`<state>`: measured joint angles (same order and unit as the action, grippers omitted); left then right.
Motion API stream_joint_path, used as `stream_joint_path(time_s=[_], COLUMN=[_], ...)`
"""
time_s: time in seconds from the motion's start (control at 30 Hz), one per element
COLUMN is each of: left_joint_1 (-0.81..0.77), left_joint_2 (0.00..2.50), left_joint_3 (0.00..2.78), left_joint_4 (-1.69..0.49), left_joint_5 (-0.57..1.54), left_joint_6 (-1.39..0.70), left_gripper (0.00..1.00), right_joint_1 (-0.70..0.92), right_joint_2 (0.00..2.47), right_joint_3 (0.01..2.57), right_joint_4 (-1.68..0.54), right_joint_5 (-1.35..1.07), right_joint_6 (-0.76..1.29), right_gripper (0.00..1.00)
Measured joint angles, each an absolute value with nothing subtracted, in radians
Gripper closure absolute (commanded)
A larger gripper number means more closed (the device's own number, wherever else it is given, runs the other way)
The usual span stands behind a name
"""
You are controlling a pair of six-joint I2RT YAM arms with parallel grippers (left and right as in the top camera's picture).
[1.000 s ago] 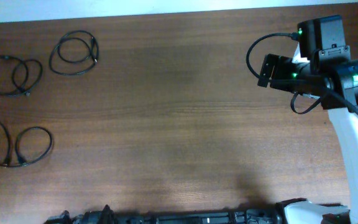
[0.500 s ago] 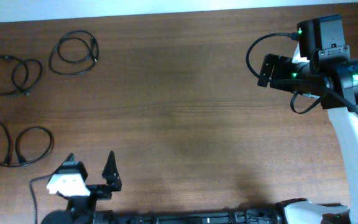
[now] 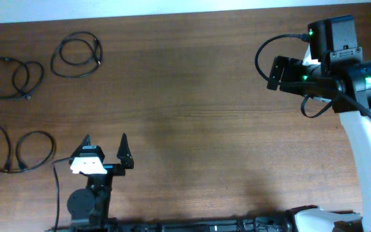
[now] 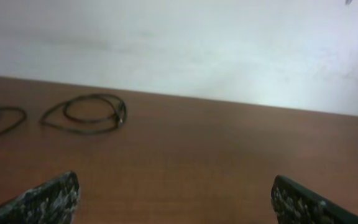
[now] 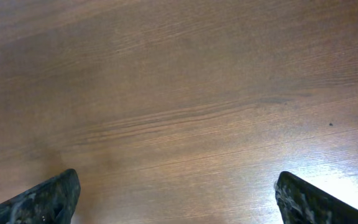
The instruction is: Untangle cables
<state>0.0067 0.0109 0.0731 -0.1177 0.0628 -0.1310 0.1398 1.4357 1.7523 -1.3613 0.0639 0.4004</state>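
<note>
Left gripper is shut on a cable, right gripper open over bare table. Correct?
No. The left gripper is open and empty; the overhead view shows the nearest cable lying apart from it. The right gripper is open over bare table.

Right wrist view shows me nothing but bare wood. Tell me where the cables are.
Observer: All at the table's left end: a coil near the far edge, a looped cable left of it, and a third cable nearer the front.
Operator: Say which hand is closer to them.
Observer: The left hand. It sits open near the front edge, just right of the third cable and not touching it.
</note>
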Motion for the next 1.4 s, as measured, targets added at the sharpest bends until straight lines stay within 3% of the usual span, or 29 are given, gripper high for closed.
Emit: stream_joint_path(time_s=[0.37,1.4], left_joint_1=[0.007,0.007], left_joint_2=[0.011,0.011], left_joint_3=[0.019,0.019], left_joint_4=[-0.076,-0.076], left_joint_5=[0.097,0.098], left_joint_6=[0.035,0.046], left_gripper=[0.01,0.01], right_joint_1=[0.14,0.14], right_joint_2=[1.436,1.433], right_joint_3=[1.752,1.752], right_joint_4=[-1.362,-1.322], right_joint_5=[0.064,0.134], right_joint_6=[0.4,0.394], right_gripper=[0.02,0.02])
